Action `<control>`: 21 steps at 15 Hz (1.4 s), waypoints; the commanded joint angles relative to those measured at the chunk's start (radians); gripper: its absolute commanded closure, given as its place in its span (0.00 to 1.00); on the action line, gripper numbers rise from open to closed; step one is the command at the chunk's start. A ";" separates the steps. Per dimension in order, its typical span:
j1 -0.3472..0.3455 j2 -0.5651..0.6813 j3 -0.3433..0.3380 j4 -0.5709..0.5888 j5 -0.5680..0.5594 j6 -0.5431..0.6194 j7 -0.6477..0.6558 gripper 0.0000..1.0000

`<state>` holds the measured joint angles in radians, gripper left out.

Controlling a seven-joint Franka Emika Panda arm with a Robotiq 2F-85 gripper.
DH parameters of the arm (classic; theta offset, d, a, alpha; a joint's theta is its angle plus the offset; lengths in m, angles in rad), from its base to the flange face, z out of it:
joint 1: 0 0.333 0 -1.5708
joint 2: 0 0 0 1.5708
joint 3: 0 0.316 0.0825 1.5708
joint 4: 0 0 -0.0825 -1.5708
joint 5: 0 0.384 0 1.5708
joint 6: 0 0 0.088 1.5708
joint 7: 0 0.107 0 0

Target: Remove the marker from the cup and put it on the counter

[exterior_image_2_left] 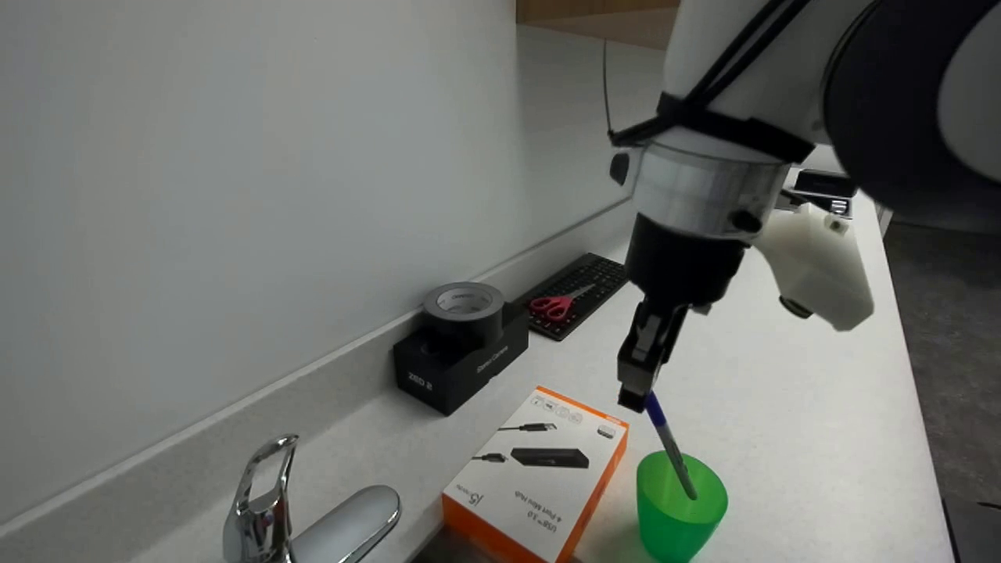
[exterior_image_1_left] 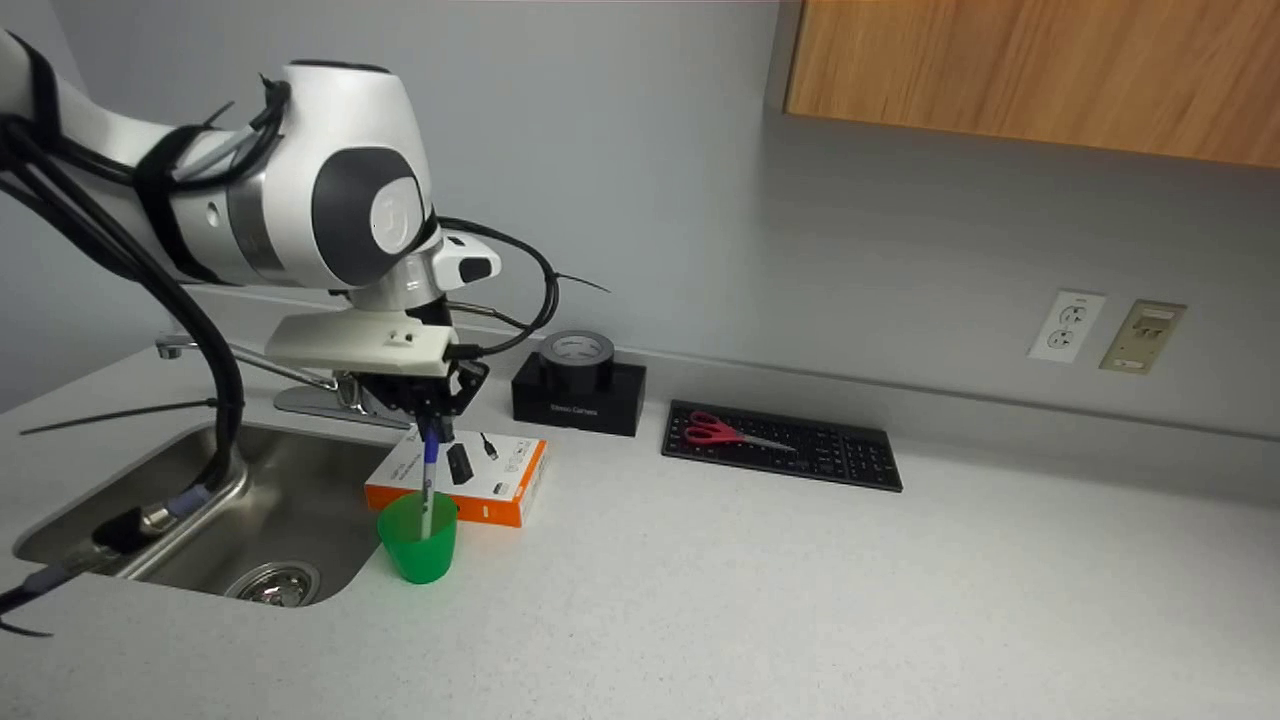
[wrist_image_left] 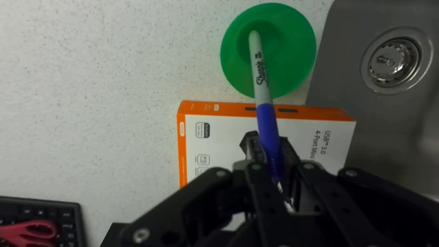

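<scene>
The gripper [wrist_image_left: 271,145] is pinching the marker [wrist_image_left: 263,92] on its blue cap [wrist_image_left: 267,120], fingers [wrist_image_left: 253,147] nearly together, sitting snug against both sides! The marker is leaning, its grey lower end pointing down within the mouth of the green cup [exterior_image_1_left: 418,558]; whether it's touching the bottom, I can't tell. The cup is standing upright on the counter [exterior_image_1_left: 800,600], just beside the hub box [exterior_image_2_left: 539,477] and near the sink [exterior_image_1_left: 310,500]. Farther off, scissors [exterior_image_1_left: 736,437] are lying on the keyboard [exterior_image_1_left: 840,462], and tape [exterior_image_1_left: 578,375] is sitting on a black box [exterior_image_1_left: 575,408].
</scene>
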<state>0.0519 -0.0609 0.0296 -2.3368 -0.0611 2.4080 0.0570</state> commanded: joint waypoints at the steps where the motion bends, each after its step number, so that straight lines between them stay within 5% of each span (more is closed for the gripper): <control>1: -0.027 -0.147 -0.020 -0.040 0.019 -0.060 -0.027 0.96; 7: -0.105 -0.050 -0.084 0.039 -0.066 -0.242 -0.059 0.96; 18: -0.154 0.401 -0.139 0.253 -0.034 -0.257 -0.048 0.96; 19: -0.158 0.420 -0.138 0.274 -0.024 -0.256 -0.054 0.83; 20: -0.161 0.428 -0.138 0.289 -0.019 -0.255 -0.055 0.59; 21: -0.162 0.441 -0.139 0.307 -0.016 -0.257 -0.052 0.58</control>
<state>-0.0986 0.3319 -0.1107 -2.1126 -0.1052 2.1882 0.0075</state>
